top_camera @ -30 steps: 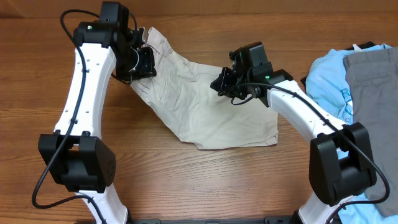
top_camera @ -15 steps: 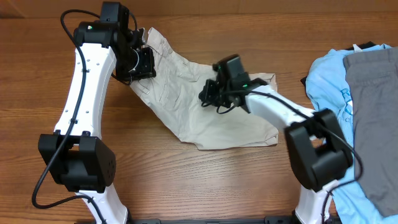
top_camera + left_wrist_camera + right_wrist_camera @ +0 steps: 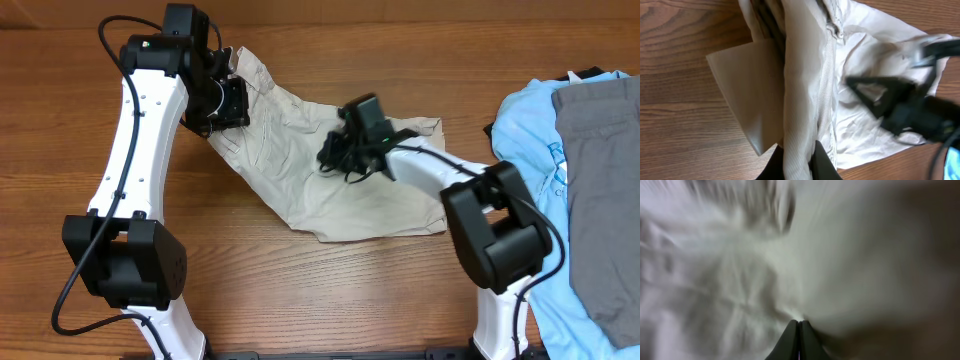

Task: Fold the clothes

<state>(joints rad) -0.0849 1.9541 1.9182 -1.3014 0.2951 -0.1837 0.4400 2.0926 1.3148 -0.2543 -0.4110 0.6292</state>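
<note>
Wooden tabletop, beige shorts spread across upper centre, left gripper at upper left pinching their bunched edge, right gripper mid-frame, pressed together, tips against cloth.

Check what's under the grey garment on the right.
The light blue T-shirt lies under the grey garment, showing along its left side. How far it runs beneath, and anything else there, is covered.
</note>
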